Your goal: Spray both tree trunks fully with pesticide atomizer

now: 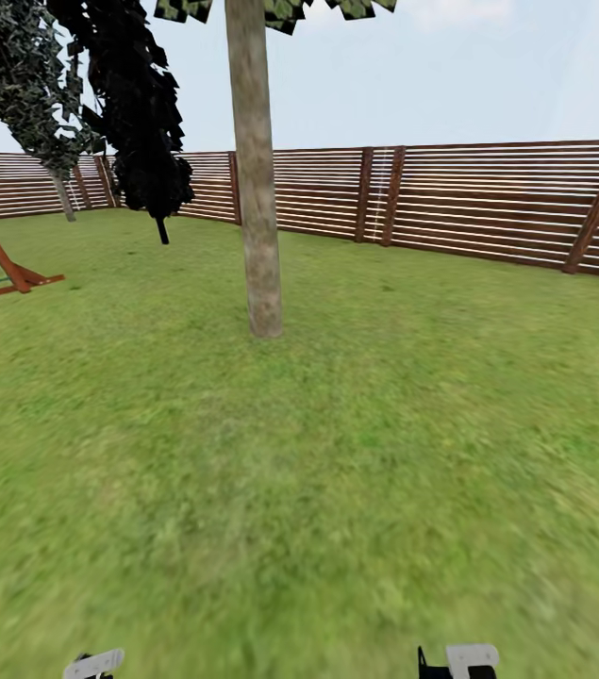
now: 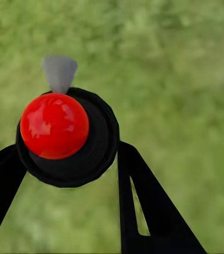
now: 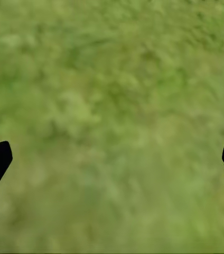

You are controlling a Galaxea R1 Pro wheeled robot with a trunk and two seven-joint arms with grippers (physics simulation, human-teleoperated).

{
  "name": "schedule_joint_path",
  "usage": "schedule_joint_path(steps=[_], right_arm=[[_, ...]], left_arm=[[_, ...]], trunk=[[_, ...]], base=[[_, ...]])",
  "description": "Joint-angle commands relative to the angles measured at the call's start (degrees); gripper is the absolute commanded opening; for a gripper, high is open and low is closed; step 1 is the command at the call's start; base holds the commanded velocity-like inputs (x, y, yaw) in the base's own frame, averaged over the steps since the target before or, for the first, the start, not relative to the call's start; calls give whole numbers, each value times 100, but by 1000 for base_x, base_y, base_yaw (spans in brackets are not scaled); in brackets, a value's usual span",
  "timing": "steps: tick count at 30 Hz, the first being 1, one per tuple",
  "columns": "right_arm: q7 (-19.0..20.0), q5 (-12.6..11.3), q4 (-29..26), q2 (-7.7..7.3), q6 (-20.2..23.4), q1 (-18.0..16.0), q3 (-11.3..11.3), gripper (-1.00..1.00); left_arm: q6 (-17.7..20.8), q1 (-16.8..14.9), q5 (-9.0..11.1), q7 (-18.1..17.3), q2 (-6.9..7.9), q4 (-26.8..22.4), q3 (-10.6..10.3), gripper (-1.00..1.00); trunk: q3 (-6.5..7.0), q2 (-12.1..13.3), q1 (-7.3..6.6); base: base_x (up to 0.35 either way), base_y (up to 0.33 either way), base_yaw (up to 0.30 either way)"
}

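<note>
The garden is a wide green lawn [image 1: 356, 443] closed in behind by a brown slatted wooden fence [image 1: 488, 203]. One tree stands on the grass ahead, its straight beige-grey mottled trunk [image 1: 257, 179] rising out of the top of the head view, with a few green leaves [image 1: 275, 11] showing at the crown. Left of that trunk and farther back stands a near-black conifer [image 1: 139, 113], and beyond it a second, greyer tree [image 1: 25, 85] leans by the fence. Far left of the trunk, part of a red-brown wooden frame [image 1: 2, 259] rests on the grass.

The left gripper [image 2: 72, 159] has its jaws closed around the pesticide atomizer [image 2: 64, 137], a black body with a red round cap and a grey nozzle, held over the lawn. The right gripper [image 3: 112, 159] hangs over bare grass, jaws spread wide with nothing between them.
</note>
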Motion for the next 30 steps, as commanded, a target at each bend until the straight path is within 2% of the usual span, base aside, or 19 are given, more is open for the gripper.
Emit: schedule_joint_path(steps=[1, 5, 15, 20, 30], right_arm=[[-22, 77, 8, -2, -12, -5, -20, 100], [-6, 100, 8, -8, -17, -5, -4, 100], [-10, 107, 8, -2, -17, -5, 11, 100], [3, 213, 8, -31, -21, -5, 31, 100], [-14, 224, 8, -48, -21, -6, 32, 100]], left_arm=[[-22, -5, -59, 2, 0, 8, 47, -100], [-19, -5, -59, 2, 0, 13, 47, -100], [-17, -5, -59, 2, 0, 12, 44, -100], [-15, -5, -59, 2, 0, 14, 43, -100], [-17, -5, -59, 2, 0, 13, 45, -100]], trunk=[[-5, -2, 3], [-8, -2, 3], [-60, -2, 3], [-62, -2, 3], [-62, -2, 3]], base=[[339, 0, 0], [339, 0, 18], [339, 0, 156], [340, 0, 10], [340, 0, 0]])
